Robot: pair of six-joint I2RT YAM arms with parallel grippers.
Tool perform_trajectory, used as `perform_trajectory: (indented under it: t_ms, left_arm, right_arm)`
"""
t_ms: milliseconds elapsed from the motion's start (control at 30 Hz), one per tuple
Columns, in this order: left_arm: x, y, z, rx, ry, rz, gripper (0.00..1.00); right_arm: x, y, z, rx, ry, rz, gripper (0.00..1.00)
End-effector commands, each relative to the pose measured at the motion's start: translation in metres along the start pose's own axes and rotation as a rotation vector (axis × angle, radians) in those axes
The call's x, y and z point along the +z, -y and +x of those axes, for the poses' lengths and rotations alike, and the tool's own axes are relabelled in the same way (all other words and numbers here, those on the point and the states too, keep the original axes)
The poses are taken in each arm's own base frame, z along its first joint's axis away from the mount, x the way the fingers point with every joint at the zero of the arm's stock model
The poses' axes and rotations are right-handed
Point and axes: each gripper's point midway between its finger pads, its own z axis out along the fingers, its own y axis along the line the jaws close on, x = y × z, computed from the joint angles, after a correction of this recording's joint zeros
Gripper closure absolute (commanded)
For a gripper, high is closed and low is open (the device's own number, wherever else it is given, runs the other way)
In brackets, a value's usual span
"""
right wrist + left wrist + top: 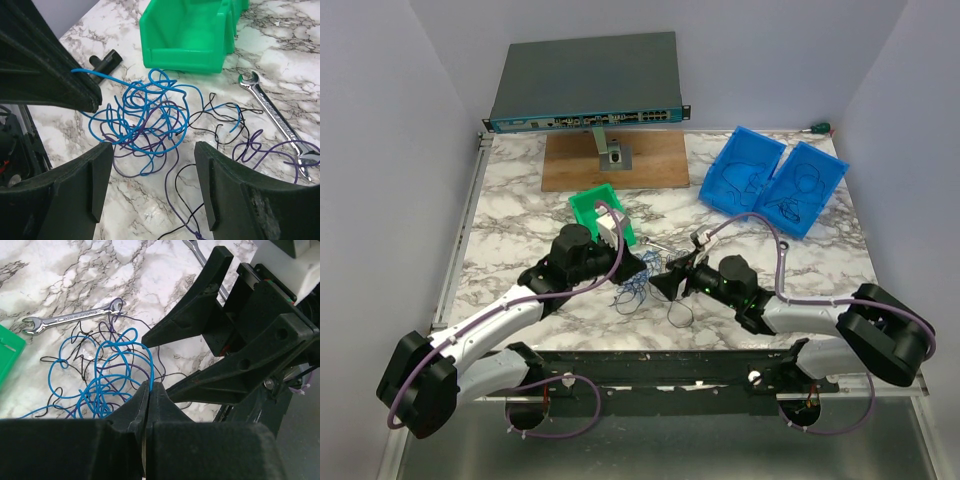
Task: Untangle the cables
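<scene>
The cables [633,291] lie as a loose tangle of thin blue, purple and black wires on the marble table, between my two grippers. My left gripper [150,386] is shut, and one blue strand of the cables [112,372] is pinched between its fingertips. In the top view the left gripper [645,268] reaches in from the left. My right gripper [152,149] stands open at the cables [150,112], with bare marble, some blue loops and a few trailing purple and black strands between its fingers. From the top, the right gripper [670,283] faces the left one closely.
A silver wrench [75,317] lies beside the tangle, and a second wrench [197,252] lies farther off. A green bin [595,210] stands behind the left gripper. Two blue trays [775,180] sit back right. A network switch [585,85] and a wooden board [610,160] are at the back.
</scene>
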Motion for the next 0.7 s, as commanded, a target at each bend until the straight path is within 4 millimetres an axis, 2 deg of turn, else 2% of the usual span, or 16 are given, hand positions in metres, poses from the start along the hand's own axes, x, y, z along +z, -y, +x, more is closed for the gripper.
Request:
perform_trajectory:
  t_ms: [0, 100, 367, 467, 567, 600, 667]
  left_arm:
    - [-0.002, 0.021, -0.017, 0.007, 0.027, 0.077, 1.0]
    - [0.0, 0.023, -0.017, 0.003, 0.024, 0.085, 1.0]
    - [0.006, 0.034, -0.026, -0.006, 0.031, 0.119, 1.0]
    - [0.008, 0.036, -0.031, -0.013, 0.036, 0.126, 1.0]
    - [0.006, 0.038, -0.045, -0.013, 0.063, 0.108, 1.0]
    - [0.005, 0.037, -0.049, -0.011, 0.067, 0.093, 1.0]
    - [0.002, 0.036, -0.064, 0.003, 0.077, 0.055, 1.0]
  right_arm:
    - [0.007, 0.003, -0.015, 0.073, 0.065, 0.041, 0.27]
    - [0.012, 0.004, -0.018, 0.115, 0.081, 0.052, 0.28]
    - [0.03, 0.002, -0.005, 0.178, 0.03, 0.042, 0.44]
    - [0.029, 0.003, -0.007, 0.173, 0.037, 0.047, 0.63]
    - [0.025, 0.015, -0.01, 0.167, 0.059, 0.112, 0.91]
    - [0.022, 0.022, -0.011, 0.167, 0.068, 0.155, 0.97]
    - [0.015, 0.045, -0.011, 0.17, 0.079, 0.288, 0.99]
